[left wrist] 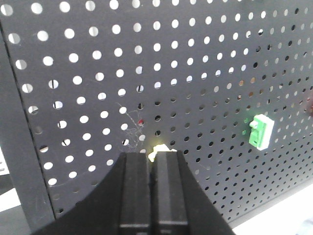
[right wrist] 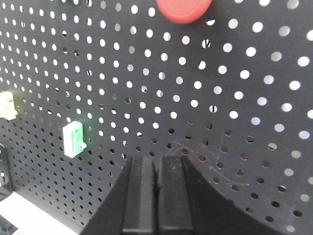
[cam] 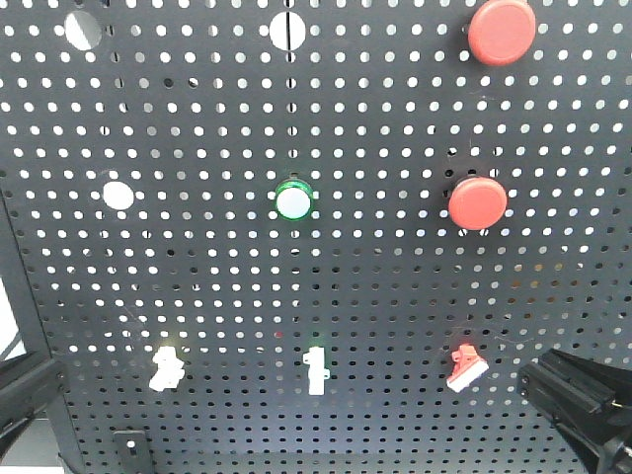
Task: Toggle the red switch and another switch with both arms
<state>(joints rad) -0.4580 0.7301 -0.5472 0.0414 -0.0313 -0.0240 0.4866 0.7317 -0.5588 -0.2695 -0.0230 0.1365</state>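
The red switch (cam: 466, 367) sits low on the right of the black pegboard (cam: 375, 286), its whitish lever slanting down. The other switch (cam: 166, 367), white with a yellow tinge, sits low on the left. In the left wrist view, my left gripper (left wrist: 152, 155) is shut and empty, and this pale switch (left wrist: 160, 150) peeks just above its tips. My right gripper (right wrist: 157, 159) is shut too, pointing at the board; the red switch is hidden behind its fingers. In the front view, the left gripper (cam: 28, 390) and right gripper (cam: 573, 393) show at the bottom corners.
A slim white toggle (cam: 316, 371) sits between the two switches, lit green in the wrist views (left wrist: 260, 131). Higher up are a green-ringed white button (cam: 294, 200) and two large red push buttons (cam: 478, 202), (cam: 502, 30). A dark frame post (left wrist: 19, 161) bounds the board's left side.
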